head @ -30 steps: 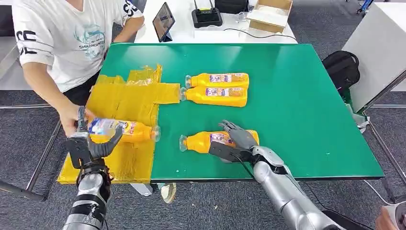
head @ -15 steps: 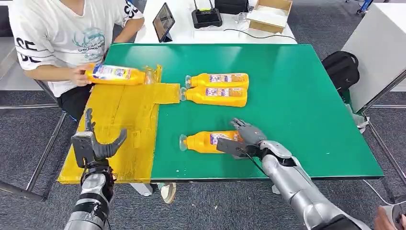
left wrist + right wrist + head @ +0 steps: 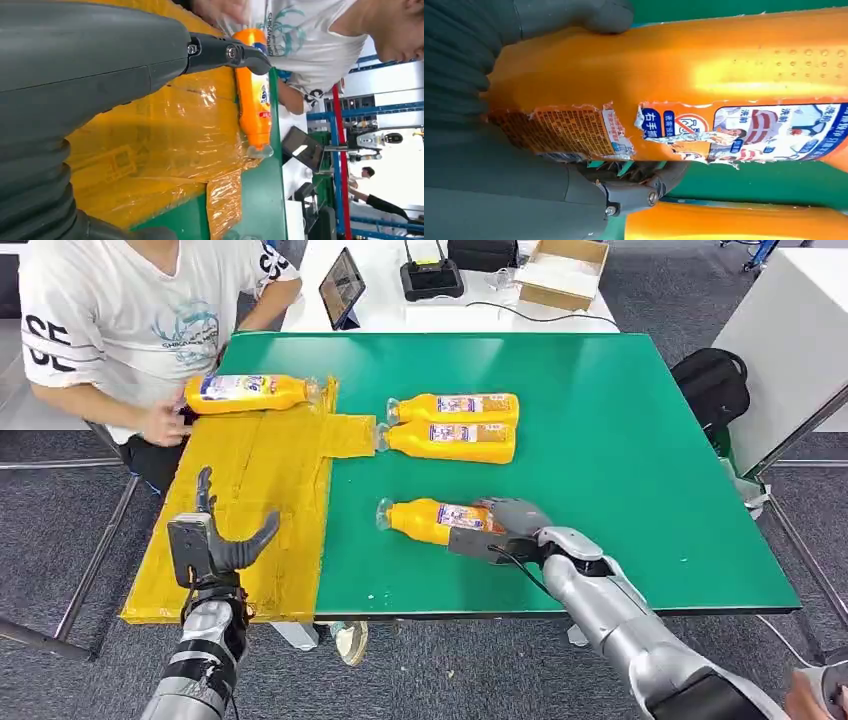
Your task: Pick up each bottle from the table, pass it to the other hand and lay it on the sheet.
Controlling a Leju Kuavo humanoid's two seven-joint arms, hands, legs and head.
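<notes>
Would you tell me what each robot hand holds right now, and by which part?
The right hand grips the nearest bottle around its base end. The left hand holds nothing, fingers spread.

An office-like lab — grey carpet [image 3: 60, 510], white desk [image 3: 480, 310] with a tablet [image 3: 341, 284] and router [image 3: 431, 275].

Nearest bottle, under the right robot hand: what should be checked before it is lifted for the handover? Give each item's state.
1. Right robot hand wrapped around the nearest bottle: ok, thumb and fingers on opposite sides in the right wrist view.
2. Grip firm enough to lift: cannot tell.
3. Left robot hand free to receive: ok, fingers apart, holding nothing.
4. Yellow sheet has bare space: ok.
5. Person's hand off the sheet: ok, it is just past the sheet's left edge beside the laid bottle.
</notes>
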